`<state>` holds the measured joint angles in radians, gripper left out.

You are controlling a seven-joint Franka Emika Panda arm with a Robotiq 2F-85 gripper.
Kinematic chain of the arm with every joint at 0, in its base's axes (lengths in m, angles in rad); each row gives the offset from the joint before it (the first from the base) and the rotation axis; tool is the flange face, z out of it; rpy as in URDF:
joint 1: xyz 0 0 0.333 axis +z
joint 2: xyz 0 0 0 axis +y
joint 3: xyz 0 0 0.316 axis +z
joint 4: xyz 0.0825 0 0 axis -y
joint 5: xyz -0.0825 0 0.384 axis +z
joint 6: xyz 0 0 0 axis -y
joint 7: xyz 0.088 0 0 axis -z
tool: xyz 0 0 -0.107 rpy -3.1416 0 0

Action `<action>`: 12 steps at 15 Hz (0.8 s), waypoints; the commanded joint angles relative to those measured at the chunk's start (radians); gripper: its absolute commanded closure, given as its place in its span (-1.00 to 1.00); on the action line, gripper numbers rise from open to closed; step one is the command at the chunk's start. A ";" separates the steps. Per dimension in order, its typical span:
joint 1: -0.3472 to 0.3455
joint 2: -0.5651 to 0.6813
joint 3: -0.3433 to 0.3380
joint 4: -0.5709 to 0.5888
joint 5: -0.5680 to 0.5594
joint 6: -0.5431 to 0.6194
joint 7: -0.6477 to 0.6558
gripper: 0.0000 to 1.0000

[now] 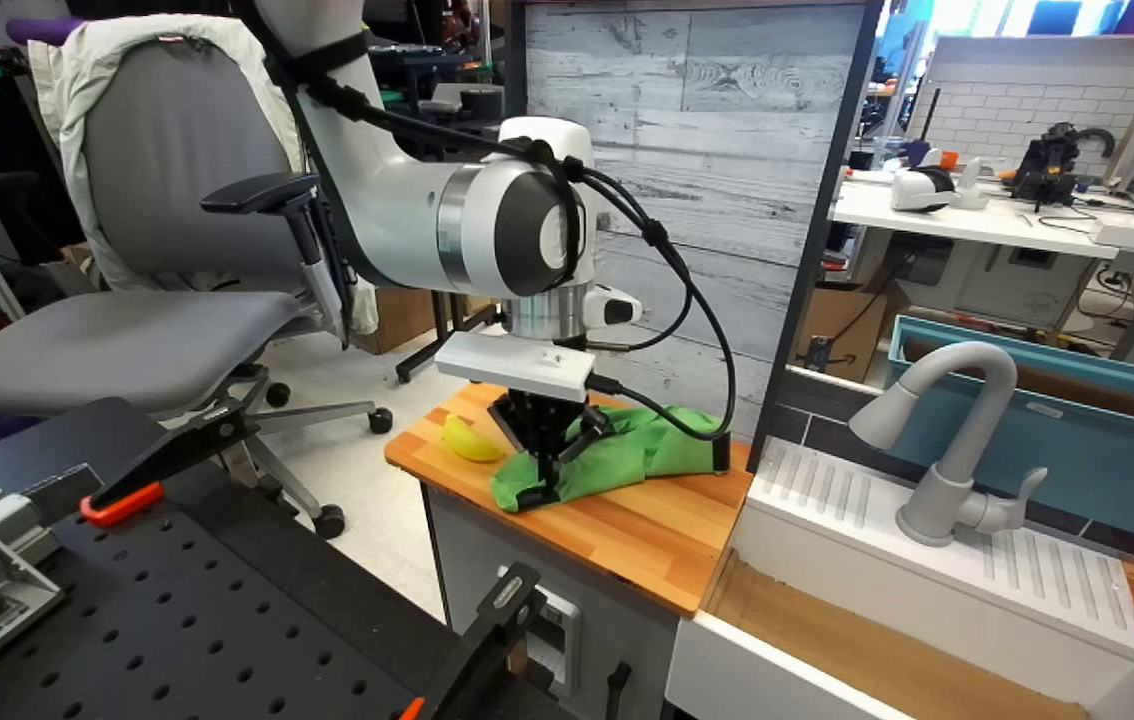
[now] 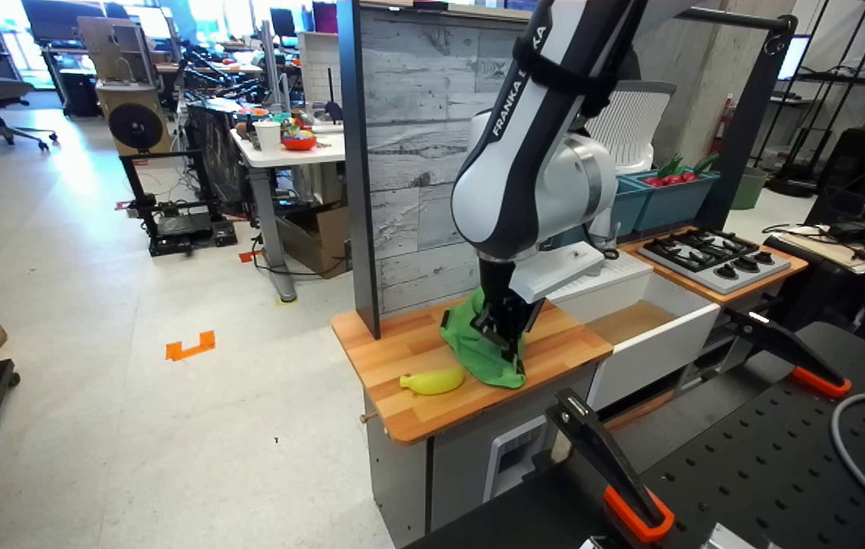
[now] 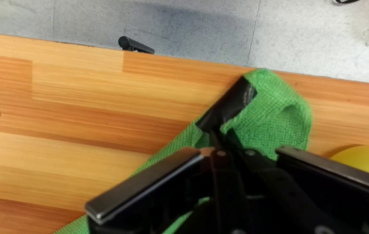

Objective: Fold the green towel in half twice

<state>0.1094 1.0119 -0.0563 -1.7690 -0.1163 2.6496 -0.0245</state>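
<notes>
The green towel (image 1: 662, 445) lies rumpled and partly folded on the small wooden tabletop (image 1: 657, 525). It also shows in an exterior view (image 2: 471, 347) and in the wrist view (image 3: 288, 126). Black patches sit at its ends; one patch (image 3: 236, 97) is at the near end by the fingers. My gripper (image 1: 547, 482) points down over this end, and its fingertips (image 3: 222, 133) are close together with towel fabric pinched between them. The gripper (image 2: 510, 352) covers part of the towel in that exterior view. The very tips are partly hidden by the cloth.
A yellow banana-like object (image 1: 472, 440) lies beside the towel; it also shows in an exterior view (image 2: 435, 381) and in the wrist view (image 3: 366, 161). A grey wood-pattern panel (image 1: 687, 200) rises behind the tabletop. A white sink (image 1: 827, 590) with a faucet (image 1: 957, 440) adjoins it.
</notes>
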 commanded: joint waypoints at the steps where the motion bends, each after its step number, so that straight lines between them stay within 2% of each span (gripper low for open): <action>1: 0.022 0.019 -0.014 0.034 -0.012 -0.019 0.038 0.99; 12: -0.023 -0.124 -0.007 -0.064 0.024 -0.018 0.084 0.99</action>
<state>0.1070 0.9592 -0.0655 -1.7838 -0.1112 2.6501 0.0479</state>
